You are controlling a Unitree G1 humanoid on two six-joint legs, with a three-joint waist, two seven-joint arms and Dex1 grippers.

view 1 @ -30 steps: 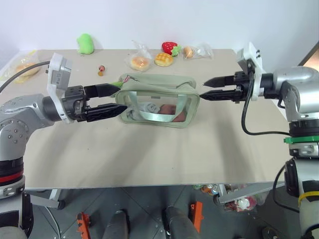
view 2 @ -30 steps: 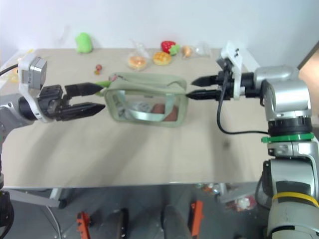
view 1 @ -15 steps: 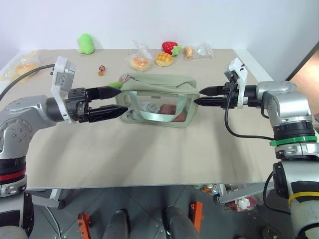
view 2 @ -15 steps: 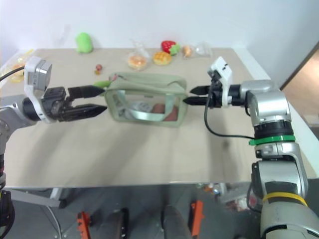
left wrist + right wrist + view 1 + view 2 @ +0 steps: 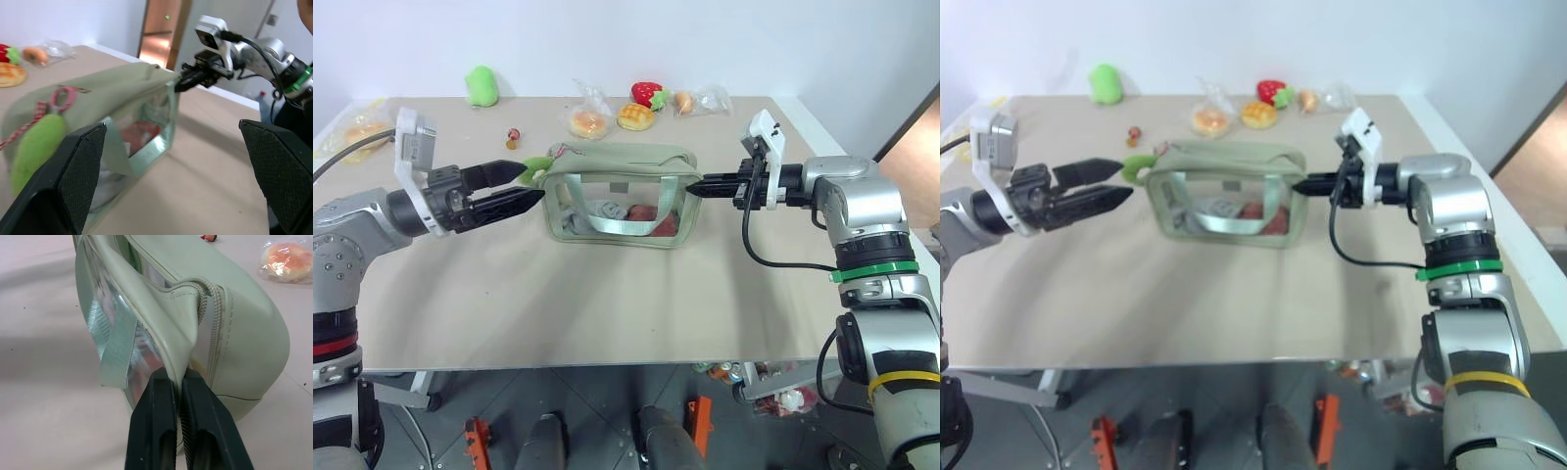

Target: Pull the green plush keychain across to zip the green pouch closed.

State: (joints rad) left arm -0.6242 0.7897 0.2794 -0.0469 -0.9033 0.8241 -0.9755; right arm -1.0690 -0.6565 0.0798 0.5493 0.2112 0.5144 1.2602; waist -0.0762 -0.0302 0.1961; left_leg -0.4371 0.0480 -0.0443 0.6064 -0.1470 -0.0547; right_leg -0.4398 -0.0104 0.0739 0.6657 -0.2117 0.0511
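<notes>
While spread beside one green plush keychain [image 5: 536, 164], left tool [image 5: 522, 185]; right tool [image 5: 697, 186] seemingly pinching one green pouch [image 5: 619, 194].

Pouch contents: the green pouch [image 5: 619, 196] holds something red and something pale behind its clear side panel; too blurred to name.
Right tool's grip: the right tool [image 5: 177, 382] has its fingers pressed together at the pouch's end seam; whether fabric is caught between them is hidden.
Keychain: the green plush keychain [image 5: 35, 147] is blurred, its ring plainly visible.
Bench edge: the bench [image 5: 607, 294] carries a bagged item [image 5: 352, 137] cut off at its left edge.
</notes>
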